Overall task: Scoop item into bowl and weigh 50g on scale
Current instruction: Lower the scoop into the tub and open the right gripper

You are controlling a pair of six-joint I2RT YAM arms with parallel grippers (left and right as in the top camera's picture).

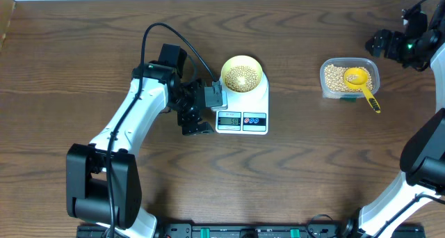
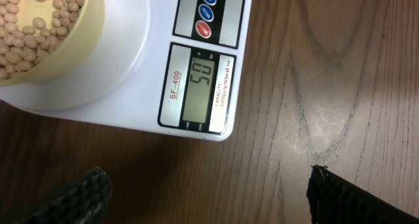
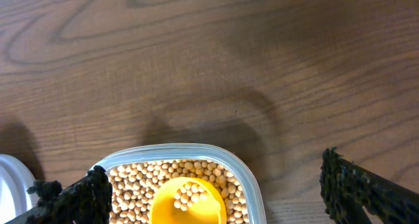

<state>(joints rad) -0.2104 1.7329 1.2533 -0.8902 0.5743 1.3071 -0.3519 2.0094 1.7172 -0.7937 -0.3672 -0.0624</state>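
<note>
The pale yellow bowl (image 1: 242, 74) holds tan beans (image 1: 242, 76) and sits on the white scale (image 1: 252, 107). In the left wrist view the scale's display (image 2: 201, 86) reads 50, and the bowl (image 2: 82, 29) shows at the top left. My left gripper (image 1: 196, 120) is open and empty, hovering just left of the scale's display; it also shows in the left wrist view (image 2: 208, 194). My right gripper (image 1: 382, 43) is open and empty at the far right, up above the clear container; its fingers show in the right wrist view (image 3: 215, 188).
A clear plastic container (image 1: 330, 88) of beans stands right of the scale, with a bright yellow scoop (image 1: 359, 79) lying in it, handle pointing toward the front right. In the right wrist view the container (image 3: 252, 185) and the scoop (image 3: 188, 204) hold beans.
</note>
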